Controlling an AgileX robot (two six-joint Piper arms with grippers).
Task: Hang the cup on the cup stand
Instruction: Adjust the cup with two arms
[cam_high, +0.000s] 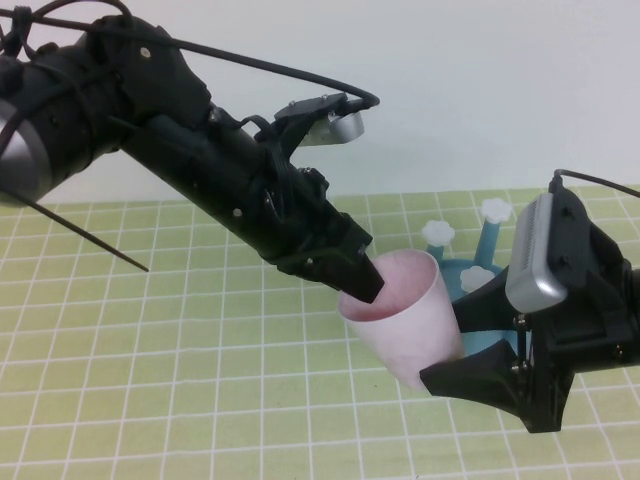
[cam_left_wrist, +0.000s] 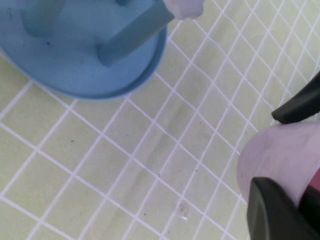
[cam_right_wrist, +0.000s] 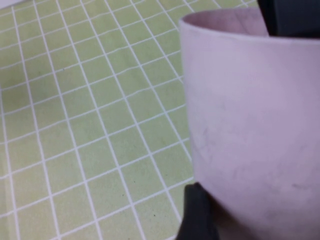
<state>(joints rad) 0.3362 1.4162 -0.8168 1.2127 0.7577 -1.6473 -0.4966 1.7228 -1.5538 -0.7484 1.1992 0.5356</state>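
Observation:
The pale pink cup (cam_high: 405, 320) hangs tilted above the mat, its mouth turned up and to the left. My left gripper (cam_high: 365, 280) is shut on its rim, one finger inside and one outside (cam_left_wrist: 275, 210). My right gripper (cam_high: 445, 365) reaches in from the right around the cup's lower end, and the cup wall (cam_right_wrist: 250, 115) fills the right part of the right wrist view. The blue cup stand (cam_high: 490, 338) sits right behind the cup, partly hidden by it and by the right arm. Three of its white flower caps (cam_high: 437, 232) show. The left wrist view also shows the cup stand's tray (cam_left_wrist: 75, 65).
A green mat with a white grid (cam_high: 150, 350) covers the table, with a white wall behind. The left arm (cam_high: 200, 160) slants down from the upper left, and the right wrist camera housing (cam_high: 540, 255) stands in front of the stand's right side.

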